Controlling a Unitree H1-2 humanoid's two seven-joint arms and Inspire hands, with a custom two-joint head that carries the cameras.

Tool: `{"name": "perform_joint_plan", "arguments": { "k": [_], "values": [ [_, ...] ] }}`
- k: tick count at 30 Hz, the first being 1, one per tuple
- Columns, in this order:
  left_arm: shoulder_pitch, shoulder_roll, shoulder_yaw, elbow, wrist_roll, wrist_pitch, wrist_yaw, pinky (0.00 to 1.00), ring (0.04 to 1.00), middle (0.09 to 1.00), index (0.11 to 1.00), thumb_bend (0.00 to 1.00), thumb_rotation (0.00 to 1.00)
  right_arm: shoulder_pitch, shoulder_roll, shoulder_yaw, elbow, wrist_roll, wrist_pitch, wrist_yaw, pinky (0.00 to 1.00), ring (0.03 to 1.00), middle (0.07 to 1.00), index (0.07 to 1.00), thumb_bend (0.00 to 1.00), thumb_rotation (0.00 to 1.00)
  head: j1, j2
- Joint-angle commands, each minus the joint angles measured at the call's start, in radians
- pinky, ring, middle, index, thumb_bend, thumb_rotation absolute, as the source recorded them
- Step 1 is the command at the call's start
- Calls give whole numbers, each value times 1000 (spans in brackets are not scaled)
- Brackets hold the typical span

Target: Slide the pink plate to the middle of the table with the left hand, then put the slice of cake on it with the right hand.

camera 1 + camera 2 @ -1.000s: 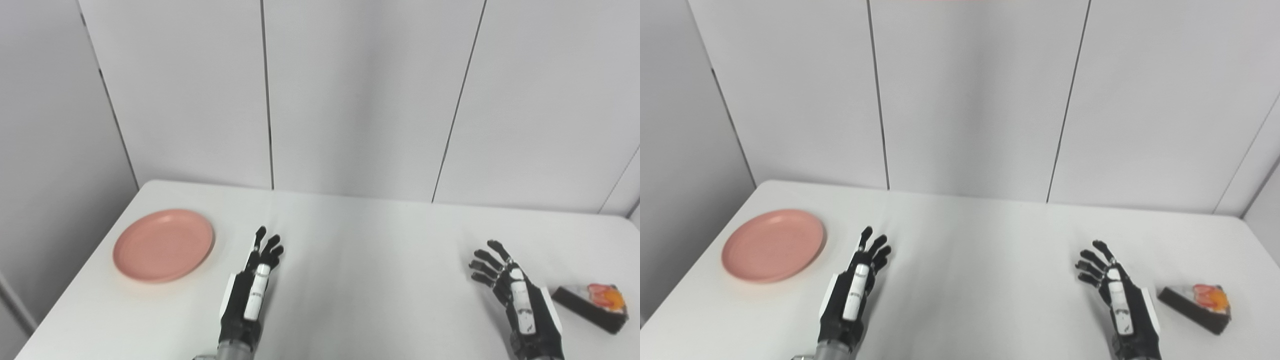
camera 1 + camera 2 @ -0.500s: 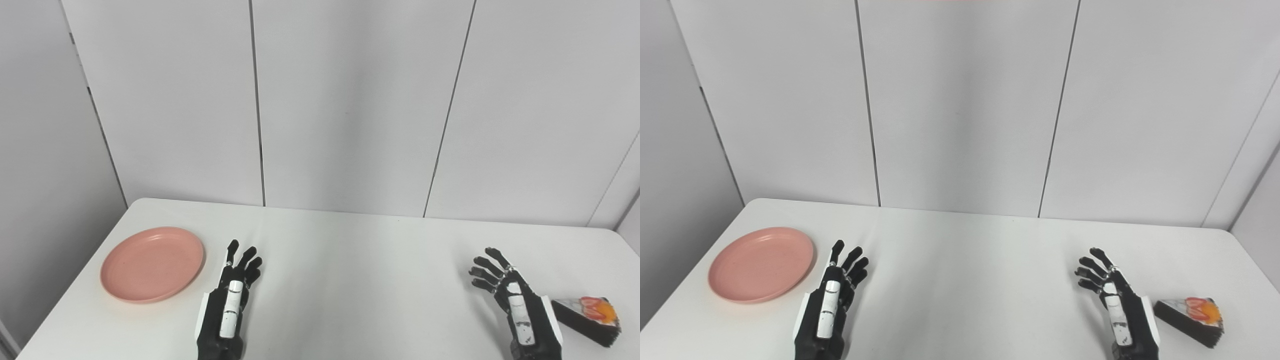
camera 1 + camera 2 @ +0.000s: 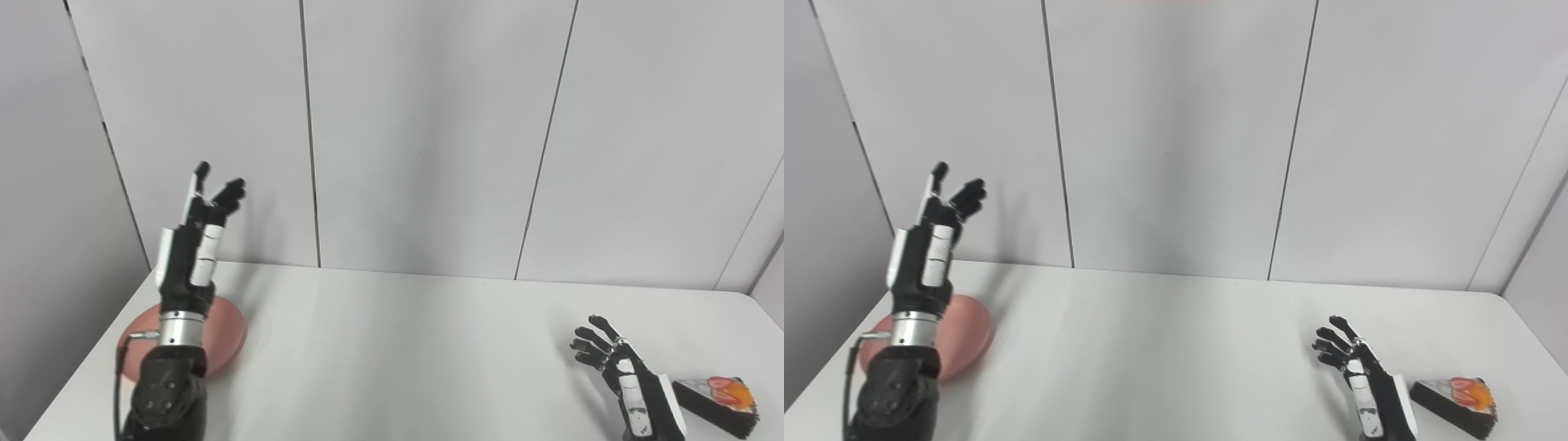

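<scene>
The pink plate (image 3: 228, 334) lies on the white table (image 3: 398, 355) at the far left, partly hidden behind my left forearm. My left hand (image 3: 195, 239) is raised high above the plate, fingers apart and pointing up, holding nothing; it also shows in the right eye view (image 3: 928, 245). The slice of cake (image 3: 716, 404), dark with a white top and orange fruit, lies at the front right; it also shows in the right eye view (image 3: 1454, 401). My right hand (image 3: 631, 392) rests open just left of the cake, apart from it.
Grey wall panels (image 3: 429, 135) stand right behind the table's far edge. The table's left edge runs close to the plate, and the cake lies near the right front corner.
My left arm has swung up from the table beside the plate to high over it, now covering part of the plate. The camera has tilted. The right hand has stayed by the cake.
</scene>
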Motion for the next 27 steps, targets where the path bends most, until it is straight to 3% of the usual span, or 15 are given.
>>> {"name": "perform_joint_plan", "arguments": {
  "k": [1,3,8,11,16,23,27],
  "values": [
    [-66,53,8,12,40,-52,27,845,827,834,908,860,917,121,46,13,172,7,-39,1,760,765,788,837,919,979,6,-3],
    [-75,80,9,46,72,-56,40,840,826,835,901,859,923,121,44,11,175,8,-42,3,760,764,788,836,919,979,19,-4],
    [-101,152,17,147,141,-56,85,780,802,817,778,802,969,127,36,10,174,5,-48,7,755,767,794,841,899,993,23,4],
    [-117,184,20,206,146,-65,95,778,807,817,772,806,967,129,33,8,176,2,-54,6,749,763,790,840,905,992,26,8],
    [-145,248,32,327,106,-100,86,778,781,774,746,812,948,137,28,5,162,10,-46,10,749,760,787,839,913,986,33,23],
    [-162,292,78,489,6,-109,36,818,769,749,731,812,919,141,24,5,155,14,-38,15,755,763,786,839,913,983,32,28],
    [-165,298,83,545,27,-110,76,781,746,731,705,821,914,145,24,4,147,16,-32,16,753,762,785,837,909,981,30,31]
  ]
}}
